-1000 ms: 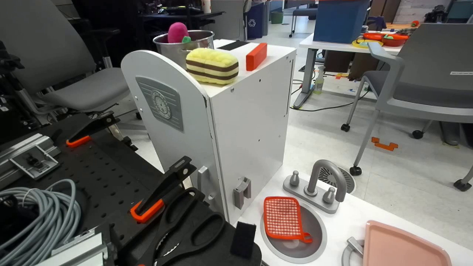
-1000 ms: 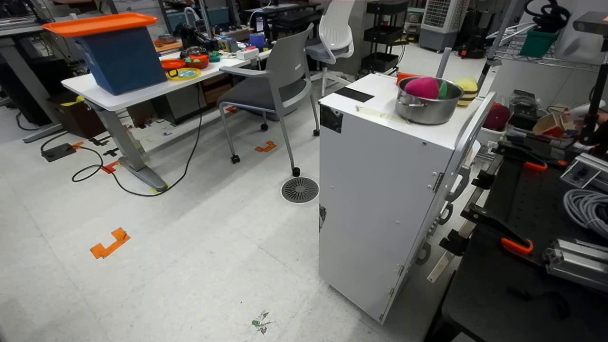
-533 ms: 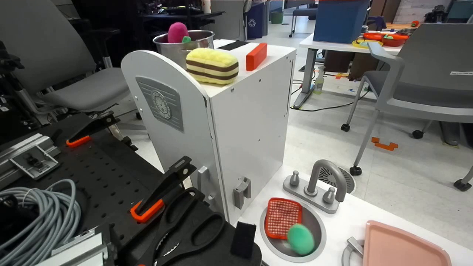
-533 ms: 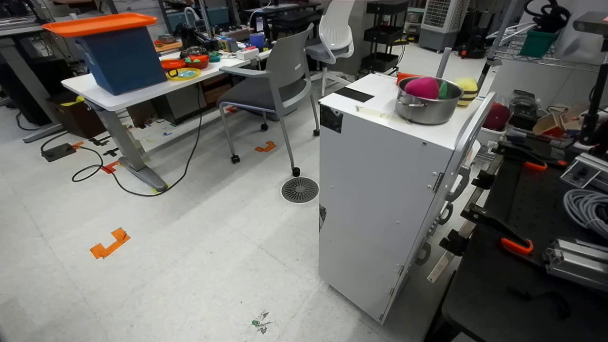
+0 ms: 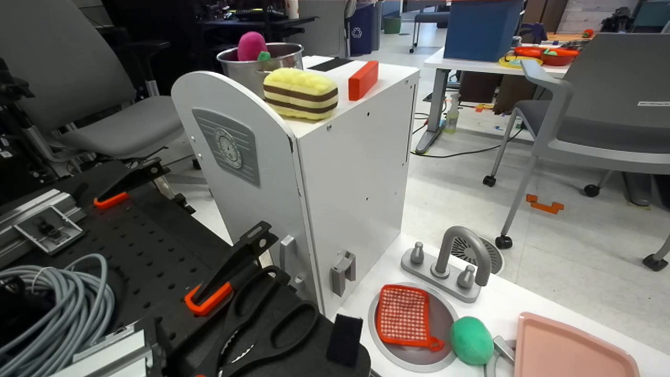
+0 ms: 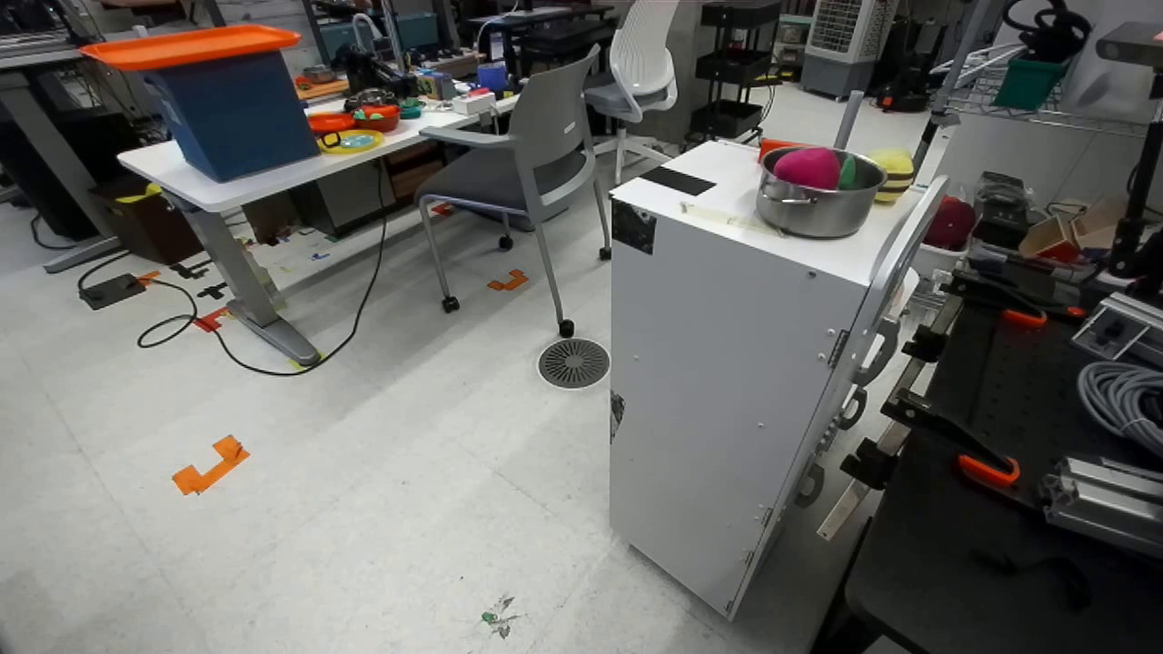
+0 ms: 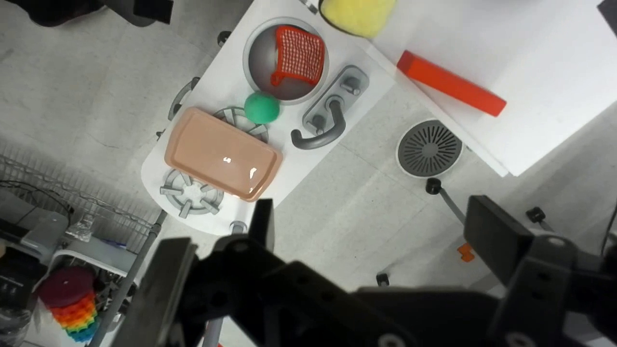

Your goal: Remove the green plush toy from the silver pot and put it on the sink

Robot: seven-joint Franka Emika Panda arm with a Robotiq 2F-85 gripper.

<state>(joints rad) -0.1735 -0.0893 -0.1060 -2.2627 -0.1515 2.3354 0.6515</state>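
The round green plush toy (image 5: 472, 340) rests on the white counter just outside the sink (image 5: 443, 317), at its rim and partly over a grey burner ring. In the wrist view the green plush toy (image 7: 261, 107) appears between the sink (image 7: 261, 55) and a pink tray. On the white cabinet stands the silver pot (image 6: 818, 213), holding a pink plush thing (image 6: 807, 168) and a smaller green piece (image 6: 847, 173). My gripper (image 7: 371, 207) is open high above the scene, with only floor visible between its fingers. Neither exterior view shows the gripper.
A red checked mitt (image 5: 403, 317) lies in the sink. A grey tap (image 5: 460, 251) arches beside it, and the pink tray (image 5: 570, 348) sits further along. On the cabinet top are a yellow striped plush block (image 5: 301, 94) and a red-orange block (image 5: 363, 80).
The green toy was absent from the exterior views a second ago, then appeared over the sink, and now lies outside its rim. The red mitt has shifted slightly in the basin.
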